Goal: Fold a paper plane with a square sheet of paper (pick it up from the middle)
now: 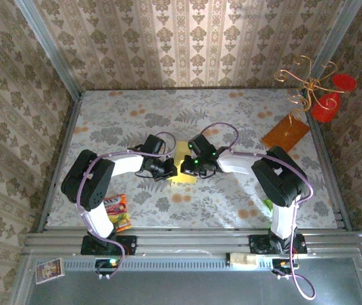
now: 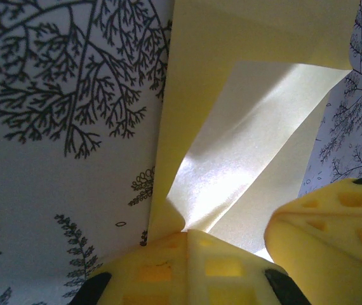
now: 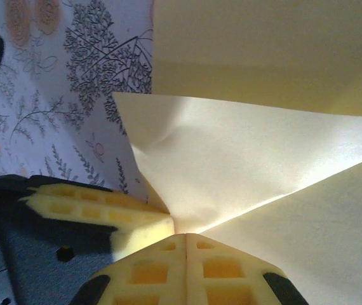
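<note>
The square sheet of paper (image 1: 182, 166) is pale yellow and lies partly folded on the patterned table, between my two grippers. In the left wrist view a raised flap of the sheet (image 2: 251, 127) runs down to a point at my left gripper (image 2: 190, 232), whose jaws are pressed together on it. My left gripper (image 1: 168, 169) meets the sheet's left edge. My right gripper (image 3: 185, 236) is also shut, pinching a creased flap of the sheet (image 3: 251, 165); it (image 1: 191, 166) sits near the left edge too. The two grippers' fingertips nearly touch each other.
An orange-brown board (image 1: 285, 133) lies at the back right, beside a gold wire stand with red discs (image 1: 324, 95). A snack packet (image 1: 119, 211) lies by the left arm's base. A small green thing (image 1: 268, 204) is near the right arm's base.
</note>
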